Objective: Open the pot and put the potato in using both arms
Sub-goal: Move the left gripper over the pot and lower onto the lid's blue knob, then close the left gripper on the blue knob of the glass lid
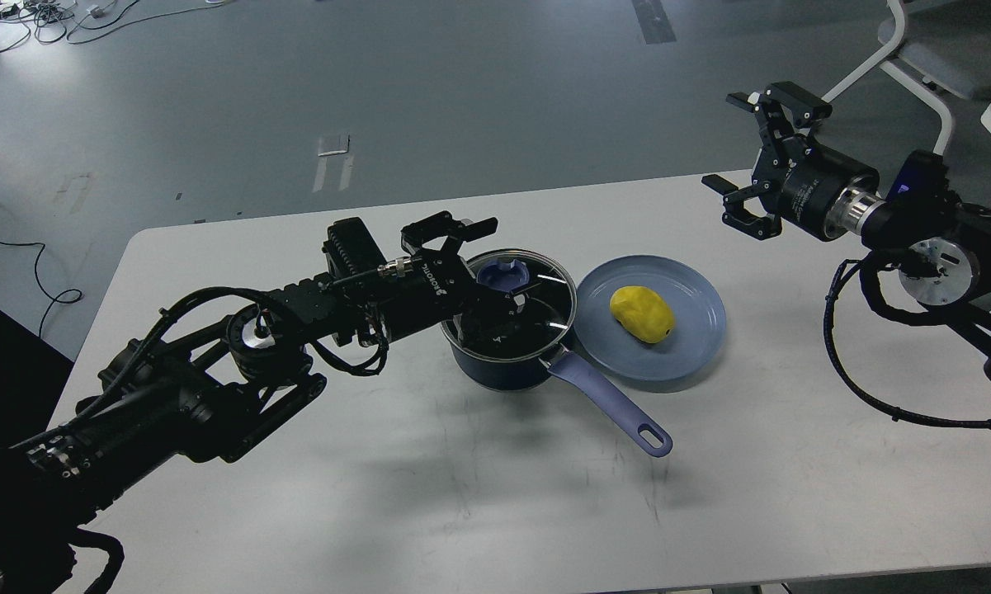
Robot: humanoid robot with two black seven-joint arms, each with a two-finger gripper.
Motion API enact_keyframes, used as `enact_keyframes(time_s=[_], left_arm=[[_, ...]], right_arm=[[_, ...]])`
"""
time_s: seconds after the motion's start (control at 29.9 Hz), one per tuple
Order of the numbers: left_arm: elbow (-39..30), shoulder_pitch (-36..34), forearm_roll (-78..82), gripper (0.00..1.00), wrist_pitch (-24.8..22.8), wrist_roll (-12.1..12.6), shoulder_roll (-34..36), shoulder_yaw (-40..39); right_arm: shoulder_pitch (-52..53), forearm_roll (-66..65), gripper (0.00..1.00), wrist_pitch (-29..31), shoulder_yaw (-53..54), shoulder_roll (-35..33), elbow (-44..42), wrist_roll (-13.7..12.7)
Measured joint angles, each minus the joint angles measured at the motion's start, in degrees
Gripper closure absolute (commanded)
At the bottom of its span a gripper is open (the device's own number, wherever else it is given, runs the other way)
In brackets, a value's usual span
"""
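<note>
The dark navy pot [507, 373] stands mid-table with its lavender handle [609, 403] pointing to the front right. Its glass lid [549, 290] with the blue knob [507, 275] is on it. My left gripper [480, 276] is open low over the lid's left half, one finger behind the knob and one in front; I cannot tell if it touches. The yellow potato [642, 313] lies on a flat blue plate [697, 330] right of the pot. My right gripper [755, 153] is open and empty, raised above the table's far right edge.
The white table [462, 495] carries only the pot and plate. A white chair frame [928, 58] stands behind my right arm. A black box [0, 388] sits left of the table. Cables [16, 16] lie on the floor at the far left.
</note>
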Motion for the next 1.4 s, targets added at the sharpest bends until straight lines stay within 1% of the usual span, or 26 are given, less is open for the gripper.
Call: enact_keyframes(time_s=[0.1, 0.3, 0.47, 0.7, 1.0, 1.17, 1.4], left_arm=[[1.91, -0.35, 0.02, 0.02, 0.00, 0.02, -0.49, 1.48], [2.64, -0.16, -0.17, 0.02, 0.00, 0.01, -1.46, 3.29], [3.86, -0.16, -0.48, 0.02, -0.13, 0.00, -2.55, 3.45], [7.29, -0.44, -1.68, 0.02, -0.28, 0.01, -4.97, 3.47], [8.61, -0.32, -3.06, 0.02, -0.65, 0.01, -5.18, 3.62], [10.48, -0.40, -4.92, 0.02, -0.87, 0.03, -5.18, 3.99], [10.85, -0.60, -8.24, 0.02, -0.91, 0.01, -5.30, 7.86]], right_arm=[[-0.44, 0.00, 0.00, 0.00, 0.01, 0.00, -0.03, 0.00], [-1.03, 0.00, 0.00, 0.00, 0.24, 0.00, -0.04, -0.01], [-1.09, 0.00, 0.00, 0.00, 0.26, 0.00, -0.04, -0.02], [-1.17, -0.08, 0.00, 0.02, 0.26, -0.56, -0.03, -0.02], [-1.69, -0.15, 0.00, 0.09, 0.26, -1.15, -0.03, -0.02], [-1.84, -0.17, 0.00, 0.09, 0.26, -1.19, -0.03, -0.02], [-2.00, -0.28, 0.00, 0.09, 0.26, -1.23, -0.09, -0.01]])
